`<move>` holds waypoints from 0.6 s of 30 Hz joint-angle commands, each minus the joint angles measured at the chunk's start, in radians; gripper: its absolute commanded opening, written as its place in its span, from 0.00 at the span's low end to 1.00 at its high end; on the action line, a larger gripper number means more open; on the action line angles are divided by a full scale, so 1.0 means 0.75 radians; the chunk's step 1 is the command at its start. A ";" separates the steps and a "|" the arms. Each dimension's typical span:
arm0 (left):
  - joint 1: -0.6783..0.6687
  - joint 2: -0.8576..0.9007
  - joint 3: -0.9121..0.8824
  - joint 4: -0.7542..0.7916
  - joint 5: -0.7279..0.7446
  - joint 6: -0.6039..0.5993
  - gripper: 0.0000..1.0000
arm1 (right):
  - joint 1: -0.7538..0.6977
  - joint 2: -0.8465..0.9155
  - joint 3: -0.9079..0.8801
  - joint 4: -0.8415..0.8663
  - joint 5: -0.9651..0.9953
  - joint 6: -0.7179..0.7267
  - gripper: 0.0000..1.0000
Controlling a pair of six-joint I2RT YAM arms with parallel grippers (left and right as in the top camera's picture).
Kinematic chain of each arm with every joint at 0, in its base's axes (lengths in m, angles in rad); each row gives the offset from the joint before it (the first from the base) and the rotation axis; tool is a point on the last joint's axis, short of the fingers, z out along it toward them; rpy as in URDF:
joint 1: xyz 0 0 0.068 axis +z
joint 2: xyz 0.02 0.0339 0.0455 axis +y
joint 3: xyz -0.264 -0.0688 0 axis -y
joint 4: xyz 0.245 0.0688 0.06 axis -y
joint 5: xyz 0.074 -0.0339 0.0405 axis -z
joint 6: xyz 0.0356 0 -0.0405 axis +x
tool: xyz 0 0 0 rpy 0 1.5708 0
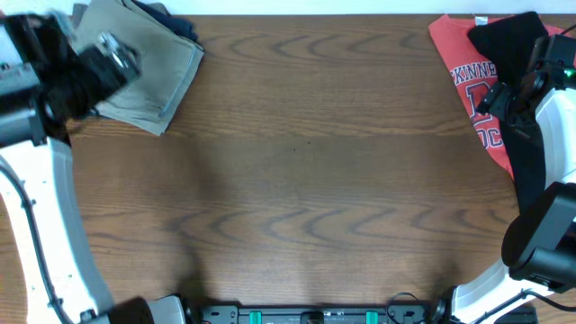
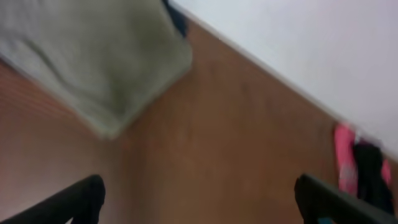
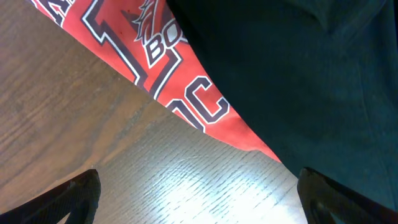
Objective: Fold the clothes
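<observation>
Khaki trousers [image 1: 157, 76] are sitting folded at the table's [image 1: 306, 180] far-left corner over a navy garment [image 1: 177, 24], likely parked as done. Your left pincer [image 2: 199, 208] is hovering beside them, wide open and empty. Your right pincer [image 3: 200, 199], also wide open and empty, is hanging over the red T-shirt [image 3: 186, 93] and black trousers [image 3: 298, 74] at the far-right corner, probably lining up the next pick.

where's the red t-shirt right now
In the overhead view the red T-shirt lies at the far right corner of the table, partly under a black garment, opposite the folded tan trousers at far left.
</observation>
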 commanded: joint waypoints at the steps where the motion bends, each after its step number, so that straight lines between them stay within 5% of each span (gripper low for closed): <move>1: -0.062 -0.091 -0.104 -0.104 0.045 0.208 0.98 | -0.002 0.007 0.005 -0.001 0.012 0.018 0.99; 12: -0.227 -0.632 -0.672 -0.157 0.045 0.254 0.98 | -0.002 0.007 0.005 0.000 0.012 0.018 0.99; 18: -0.234 -0.824 -0.762 -0.280 0.044 0.254 0.98 | -0.002 0.007 0.005 -0.001 0.012 0.018 0.99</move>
